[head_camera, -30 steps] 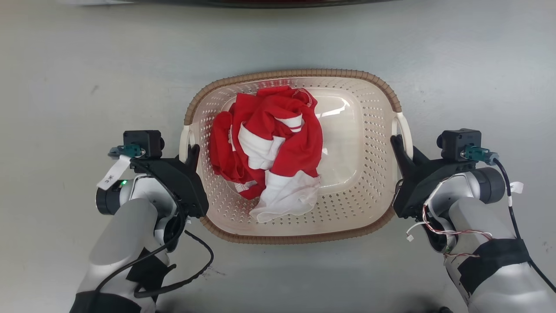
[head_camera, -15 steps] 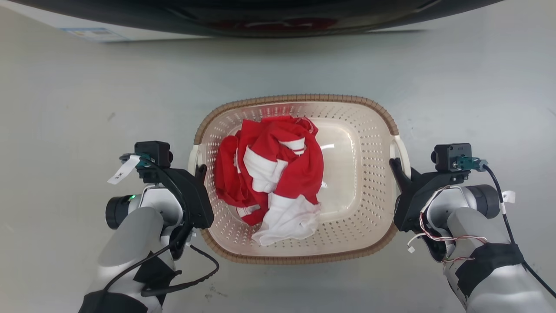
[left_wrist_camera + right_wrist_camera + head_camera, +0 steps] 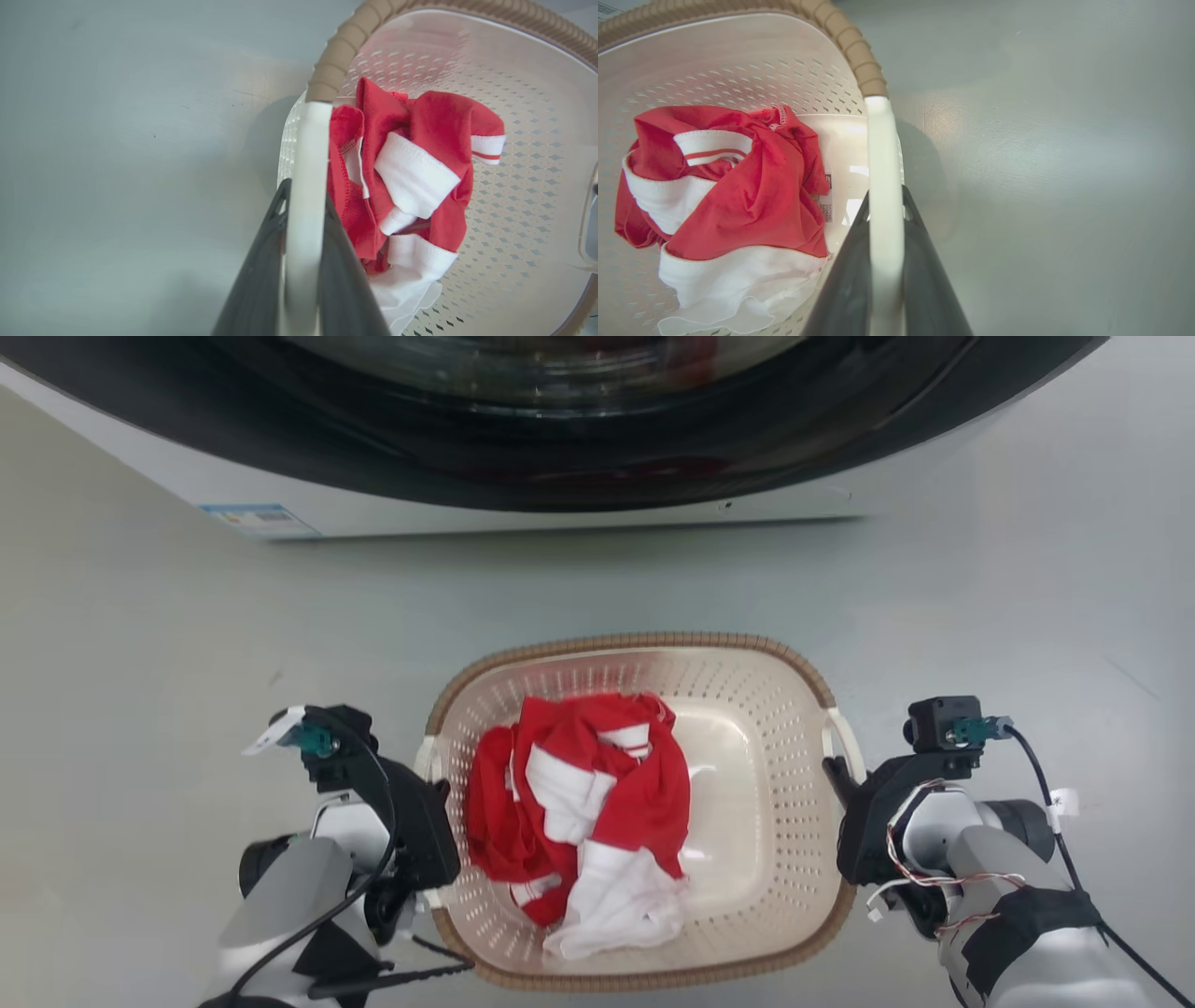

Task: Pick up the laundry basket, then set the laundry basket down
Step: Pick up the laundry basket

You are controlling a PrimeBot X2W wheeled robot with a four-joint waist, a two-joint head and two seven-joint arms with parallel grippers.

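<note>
So the laundry basket (image 3: 766, 821) is held just above the grey floor (image 3: 140, 663), in front of the washer (image 3: 579, 429) with a gap between them. It's actually off the ground. Left gripper (image 3: 306, 196) is pinched on the left handle (image 3: 308, 149) and right gripper (image 3: 885, 196) on the right handle (image 3: 880, 149), with a dark finger on each side of the bar. Good spots imo: smooth, stiff-looking white plastic bars, directly across from each other. The walls are cream plastic full of little holes, probably a bit flexy, topped by a ribbed brown woven-look rim (image 3: 635, 640). There's only a crumpled red-and-white garment (image 3: 579, 803) inside, so I'd guess it's light. The handles look slick though, so it could tip or slip if one side rises faster.
</note>
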